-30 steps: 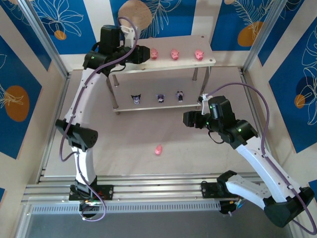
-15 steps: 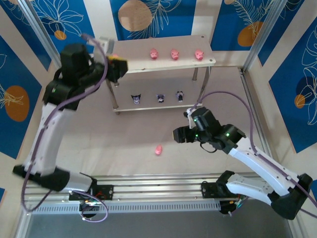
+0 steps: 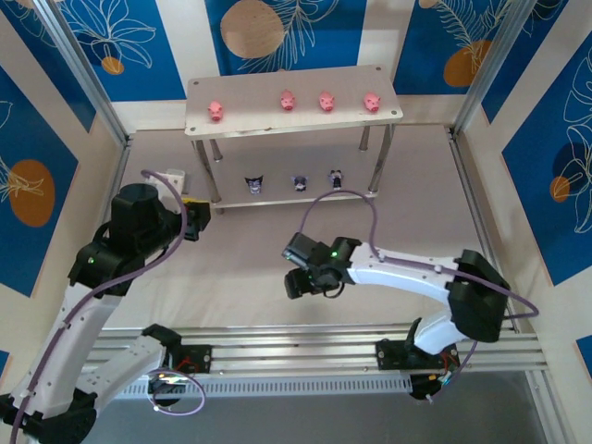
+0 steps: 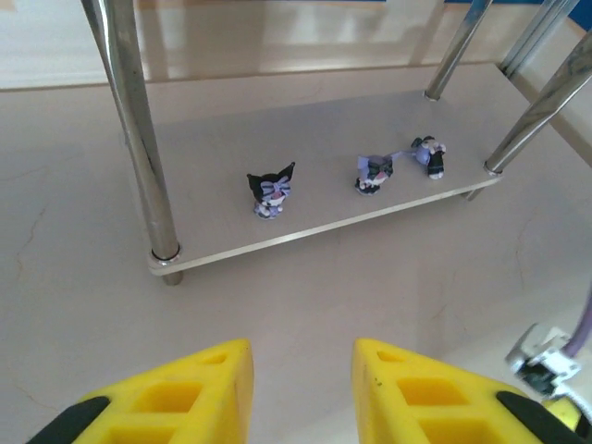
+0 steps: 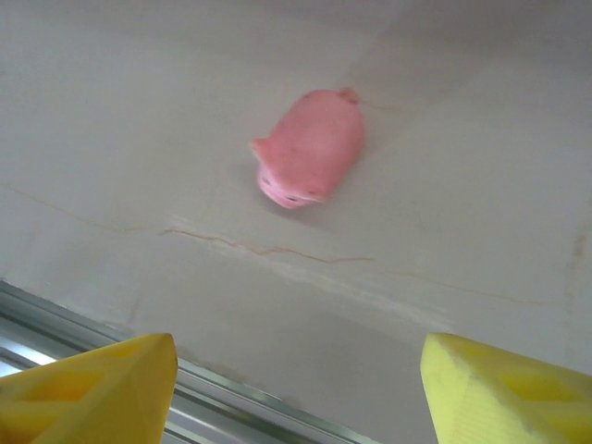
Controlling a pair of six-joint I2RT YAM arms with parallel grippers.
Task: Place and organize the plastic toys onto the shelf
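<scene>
The shelf (image 3: 250,120) stands at the back. Several pink pig toys (image 3: 326,100) line its top board, one of them apart at the left end (image 3: 215,111). Three dark figurines (image 3: 299,182) stand on the lower board (image 4: 314,129), also seen in the left wrist view (image 4: 270,191). My left gripper (image 3: 198,220) (image 4: 301,361) hangs open and empty, high over the table in front of the shelf's left leg (image 4: 139,139). My right gripper (image 3: 298,280) (image 5: 298,347) is open wide just above a pink pig (image 5: 310,157) lying on the table. In the top view that gripper hides the pig.
A metal rail (image 3: 296,347) runs along the table's near edge, close behind the right gripper (image 5: 111,324). Silver frame posts (image 3: 79,74) and patterned walls enclose the table on three sides.
My left arm came away from the top board, slightly down and left; a pink pig now stands at that board's left end. My right gripper swung left over the pig on the table.
</scene>
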